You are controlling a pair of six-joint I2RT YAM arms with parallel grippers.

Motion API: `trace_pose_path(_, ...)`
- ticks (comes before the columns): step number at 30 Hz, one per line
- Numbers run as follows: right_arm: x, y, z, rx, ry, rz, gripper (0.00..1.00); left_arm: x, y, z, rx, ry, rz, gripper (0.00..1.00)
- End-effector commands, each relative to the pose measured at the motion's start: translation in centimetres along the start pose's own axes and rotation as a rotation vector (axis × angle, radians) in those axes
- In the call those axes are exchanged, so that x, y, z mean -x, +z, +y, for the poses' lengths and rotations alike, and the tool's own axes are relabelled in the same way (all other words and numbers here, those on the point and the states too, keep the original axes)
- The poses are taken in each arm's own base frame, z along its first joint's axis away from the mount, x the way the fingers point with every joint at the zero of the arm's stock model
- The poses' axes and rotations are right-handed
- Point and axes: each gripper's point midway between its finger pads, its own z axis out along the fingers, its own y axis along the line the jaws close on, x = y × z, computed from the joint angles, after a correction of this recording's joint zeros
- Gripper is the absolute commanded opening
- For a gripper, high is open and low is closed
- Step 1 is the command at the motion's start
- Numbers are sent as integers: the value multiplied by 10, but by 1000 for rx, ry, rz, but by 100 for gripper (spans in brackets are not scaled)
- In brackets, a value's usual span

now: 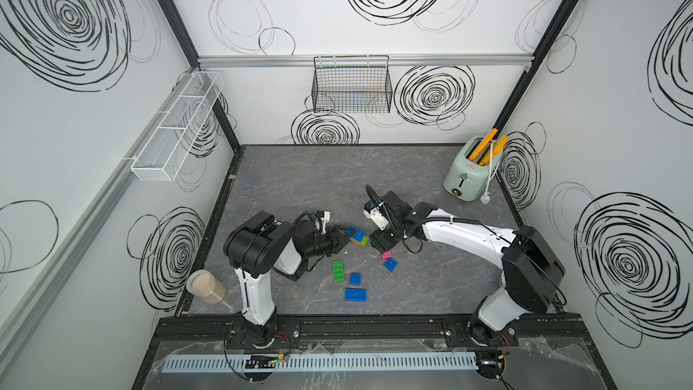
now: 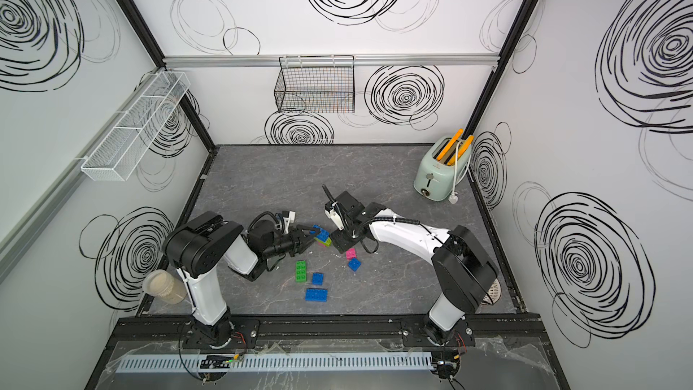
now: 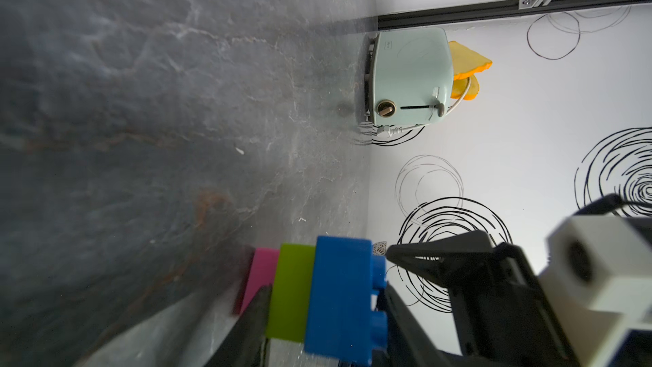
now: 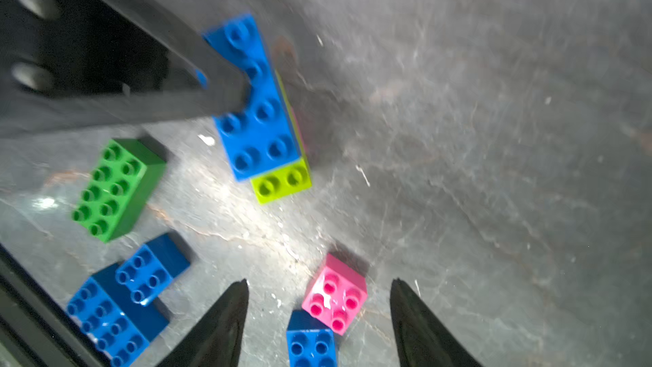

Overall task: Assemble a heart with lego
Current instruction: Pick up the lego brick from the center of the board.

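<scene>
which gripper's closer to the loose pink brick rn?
Right. The right gripper hangs open over the pink brick; the left gripper is farther off, clamped on the brick stack.

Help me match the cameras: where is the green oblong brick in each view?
Top view: green brick, below centre.
Top view: the brick, same place.
Left wrist: not in it.
Right wrist: left of centre.
Shared landmark: the blue-lime-pink stack, in all four.

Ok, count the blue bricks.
4: top brick of the left gripper's stack, a square by the green brick, the front oblong, a second square by the pink brick. More may hide.
</scene>
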Motion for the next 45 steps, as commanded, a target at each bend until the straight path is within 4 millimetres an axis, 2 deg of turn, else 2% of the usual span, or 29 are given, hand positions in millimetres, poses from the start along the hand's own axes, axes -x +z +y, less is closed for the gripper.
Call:
trace_pose_path(1, -15, 5, -14, -62, 98, 33, 67, 4, -2, -11, -48, 38, -8, 34)
trace_pose_path(5, -22, 13, -19, -85, 122, 52, 63, 3, -2, -11, -48, 39, -5, 34)
trace_pose_path(11, -30, 26, -13, -56, 121, 83, 56, 2, -1, -12, -51, 35, 0, 34)
trace_pose_path(34, -40, 40, -2, -62, 97, 108, 50, 1, -1, -12, -52, 35, 4, 34)
trace_pose_path(45, -42, 43, 1, -50, 83, 118, 34, 0, -1, -12, -54, 36, 8, 34)
